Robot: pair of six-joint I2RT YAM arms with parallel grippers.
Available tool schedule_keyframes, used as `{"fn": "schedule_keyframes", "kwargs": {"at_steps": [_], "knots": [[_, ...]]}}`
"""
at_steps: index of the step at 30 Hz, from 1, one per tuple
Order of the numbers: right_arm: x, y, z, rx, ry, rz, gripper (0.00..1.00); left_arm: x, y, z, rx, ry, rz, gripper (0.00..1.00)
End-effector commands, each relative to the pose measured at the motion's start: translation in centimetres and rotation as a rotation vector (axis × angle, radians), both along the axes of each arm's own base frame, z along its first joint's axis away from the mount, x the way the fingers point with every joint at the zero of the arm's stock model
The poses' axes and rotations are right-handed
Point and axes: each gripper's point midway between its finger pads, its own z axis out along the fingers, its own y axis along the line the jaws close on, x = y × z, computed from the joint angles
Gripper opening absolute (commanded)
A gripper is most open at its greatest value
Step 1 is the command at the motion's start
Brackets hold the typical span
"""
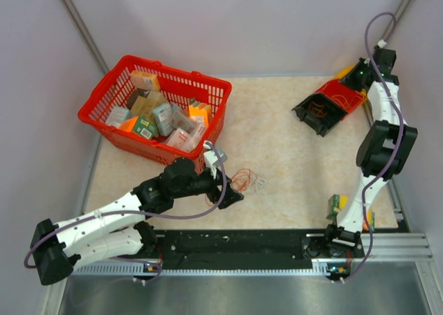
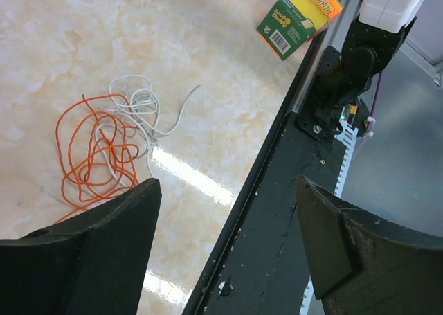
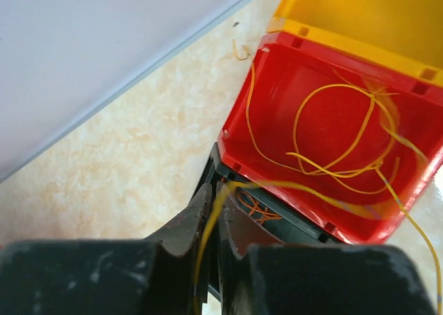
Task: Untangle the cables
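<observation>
The tangle of thin orange and whitish cables [image 1: 246, 181] lies on the table in front of the left arm. In the left wrist view the tangle [image 2: 104, 145] sits to the upper left of my left gripper [image 2: 228, 218]. That gripper [image 1: 232, 195] is open, empty and just beside the bundle. My right gripper [image 3: 216, 197] is shut on a thin yellow wire [image 3: 208, 246]. This wire runs up into a red bin [image 3: 277, 107] that holds more yellow wire loops. In the top view the right gripper [image 1: 348, 92] hovers over the bins at the far right.
A red basket [image 1: 176, 69] full of boxes stands at the back left. A yellow bin [image 3: 360, 10], the red bin and a black bin [image 1: 311, 115] with orange wire lie in a row. A green-yellow sponge pack [image 1: 337, 204] sits by the right arm base.
</observation>
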Motion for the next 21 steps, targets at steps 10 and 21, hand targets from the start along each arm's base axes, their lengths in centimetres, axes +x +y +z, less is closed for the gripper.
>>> {"fn": "schedule_keyframes", "kwargs": {"at_steps": [10,21], "knots": [[-3.2,8.0,9.9,-0.102,-0.202,0.118,0.00,0.5,-0.2,1.3,-0.052,-0.021,0.017,0.82],[-13.9,16.5,31.4,-0.044,-0.642,0.283,0.00,1.0,-0.8,3.9,-0.127,-0.019,0.044,0.82]]}}
